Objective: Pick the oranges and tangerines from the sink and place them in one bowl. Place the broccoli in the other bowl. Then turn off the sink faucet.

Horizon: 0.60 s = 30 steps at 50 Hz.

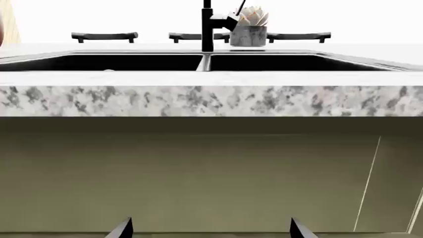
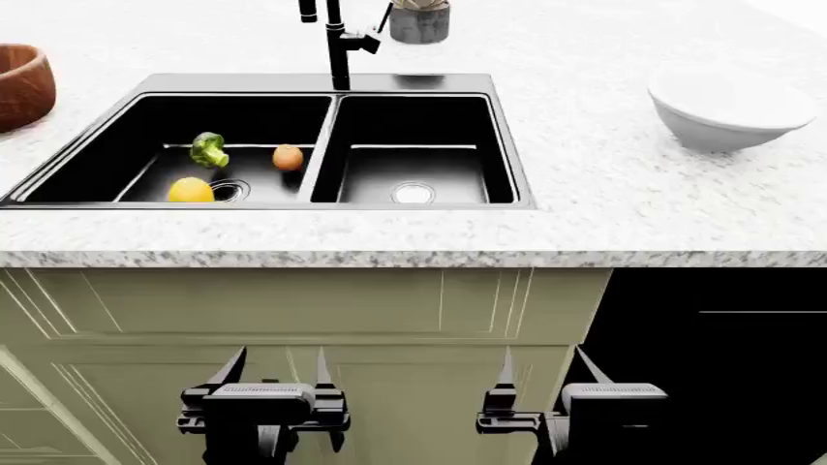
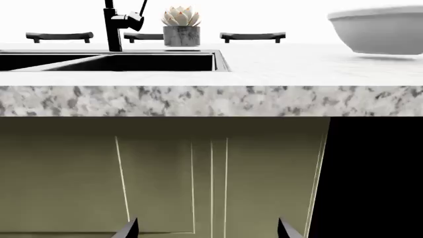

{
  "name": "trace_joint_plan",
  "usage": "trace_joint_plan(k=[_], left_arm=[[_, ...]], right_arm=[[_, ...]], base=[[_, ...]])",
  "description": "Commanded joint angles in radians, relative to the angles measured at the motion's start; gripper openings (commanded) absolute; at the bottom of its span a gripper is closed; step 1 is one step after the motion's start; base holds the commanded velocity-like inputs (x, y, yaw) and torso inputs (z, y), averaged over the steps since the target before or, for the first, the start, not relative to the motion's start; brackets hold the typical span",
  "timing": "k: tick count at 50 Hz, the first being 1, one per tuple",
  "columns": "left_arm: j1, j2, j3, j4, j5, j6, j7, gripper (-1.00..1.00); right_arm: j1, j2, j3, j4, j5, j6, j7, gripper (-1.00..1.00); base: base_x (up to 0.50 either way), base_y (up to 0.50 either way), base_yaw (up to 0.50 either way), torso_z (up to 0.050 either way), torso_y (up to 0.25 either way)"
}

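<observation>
Sitting in sink (image 2: 510,145): two fruits (image 2: 190,190), one broccoli (image 2: 208,149), two bowls (image 2: 726,107) outside.

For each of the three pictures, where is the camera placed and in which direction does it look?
Head view: high on the robot, looking down on the sink; shows left gripper and right gripper, both open.
Left wrist view: slightly above the counter edge, facing the cabinet and faucet; only fingertips show.
Right wrist view: likewise low, facing the white bowl.
Shared: both wrist views show the faucet and potted plant.

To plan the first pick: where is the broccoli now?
In the head view, the broccoli lies in the left basin of the sink, toward the back, beside the deeper orange fruit.
</observation>
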Motion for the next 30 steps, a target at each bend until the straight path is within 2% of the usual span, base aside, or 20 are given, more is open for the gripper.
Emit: trace_joint_plan(k=[1,26,30], left_arm=[[0.001,-0.017,0.022,0.003,-0.013,-0.005,-0.016,1.0],[-0.004,-0.066,0.077,0.002,-0.068,-0.013,-0.073,1.0],[-0.004,-0.071,0.085,0.001,-0.072,-0.012,-0.079,1.0]], right_arm=[[-0.001,0.022,-0.033,-0.007,-0.019,-0.021,0.024,1.0],[-0.009,0.076,-0.101,-0.032,-0.008,-0.025,0.089,1.0],[-0.011,0.08,-0.103,-0.034,0.004,-0.037,0.094,1.0]], base=[[0.0,0.0,0.0,0.0,0.0],[0.0,0.0,0.0,0.0,0.0],[0.0,0.41,0.0,0.0,0.0]])
